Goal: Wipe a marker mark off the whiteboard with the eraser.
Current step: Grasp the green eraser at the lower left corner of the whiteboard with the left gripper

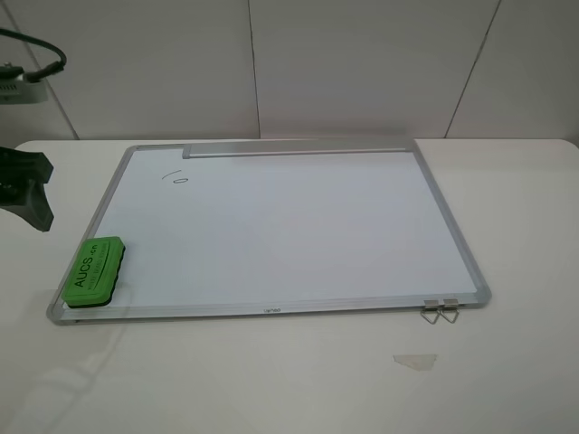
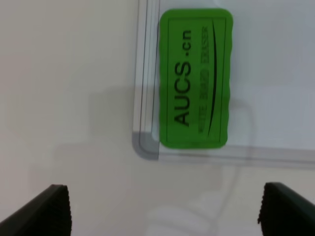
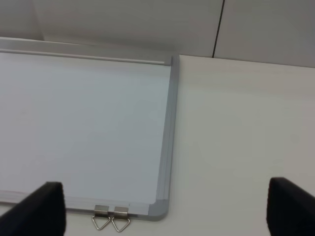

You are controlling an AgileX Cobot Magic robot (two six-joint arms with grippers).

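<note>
The whiteboard lies flat on the white table. The marker mark, thin dark strokes like "1 0", sits near its far left corner. The green eraser with "AUCS" lettering rests on the board's near left corner. My left gripper hangs at the left edge, beyond the board's left side. In the left wrist view the left gripper is open, with the eraser ahead of its fingers on the whiteboard and nothing between them. My right gripper is open over the table beside the board's right corner.
A grey tray strip runs along the board's far edge. Two metal clips hang from the near right corner, also seen as the clips. A small clear scrap lies on the table in front. A dark cable hangs at the far left.
</note>
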